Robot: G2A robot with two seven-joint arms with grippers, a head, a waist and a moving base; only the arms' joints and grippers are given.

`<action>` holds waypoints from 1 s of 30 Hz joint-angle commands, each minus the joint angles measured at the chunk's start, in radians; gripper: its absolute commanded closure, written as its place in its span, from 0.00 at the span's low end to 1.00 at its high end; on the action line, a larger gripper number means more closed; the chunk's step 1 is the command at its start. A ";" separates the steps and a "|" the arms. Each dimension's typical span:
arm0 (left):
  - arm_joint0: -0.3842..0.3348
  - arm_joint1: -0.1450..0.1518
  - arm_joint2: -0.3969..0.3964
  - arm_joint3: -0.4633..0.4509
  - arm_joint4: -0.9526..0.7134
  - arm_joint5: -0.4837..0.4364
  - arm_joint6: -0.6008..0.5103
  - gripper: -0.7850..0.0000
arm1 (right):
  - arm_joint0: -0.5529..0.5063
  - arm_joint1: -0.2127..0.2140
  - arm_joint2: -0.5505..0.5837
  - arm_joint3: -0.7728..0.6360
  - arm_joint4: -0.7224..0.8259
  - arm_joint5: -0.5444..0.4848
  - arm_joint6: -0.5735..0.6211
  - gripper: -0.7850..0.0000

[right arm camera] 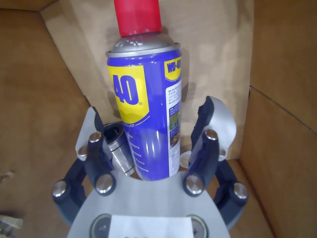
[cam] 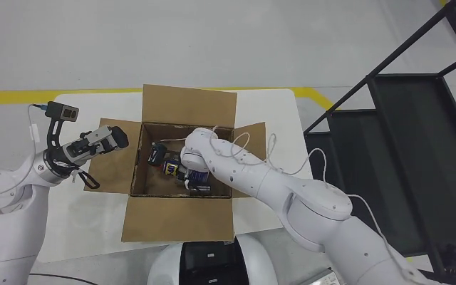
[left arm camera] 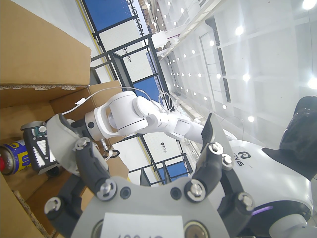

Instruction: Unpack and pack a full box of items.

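An open cardboard box (cam: pixel 189 107) stands in the middle of the white table, its flaps folded outward. Inside it lies a blue and yellow spray can (cam: pixel 169 168) with a red cap (right arm camera: pixel 137 11). My right gripper (right arm camera: pixel 151 106) is down in the box, open, with a finger on each side of the can (right arm camera: pixel 148 115) and small gaps to both. A short metal cylinder (right arm camera: pixel 118 144) rests against one finger. My left gripper (cam: pixel 117 137) hangs open and empty above the box's left flap. From the left wrist view, the right gripper (left arm camera: pixel 37 147) sits beside the can (left arm camera: pixel 12 154).
A small ring lies on the box's floor. The box walls (right arm camera: pixel 37 75) close in around the right gripper. Black stairs (cam: pixel 399 142) stand to the right of the table (cam: pixel 271 107).
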 commanded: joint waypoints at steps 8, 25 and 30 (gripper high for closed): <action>0.000 0.000 0.000 0.000 0.000 0.000 0.000 0.00 | 0.010 -0.056 -0.011 0.112 -0.013 -0.027 -0.010 0.05; 0.000 0.000 0.000 0.000 0.000 0.000 0.000 0.00 | 0.029 -0.125 -0.015 0.258 -0.055 -0.102 -0.039 1.00; 0.000 0.000 0.000 0.000 0.000 0.000 0.000 0.00 | 0.039 -0.127 -0.003 0.267 -0.069 -0.108 -0.067 1.00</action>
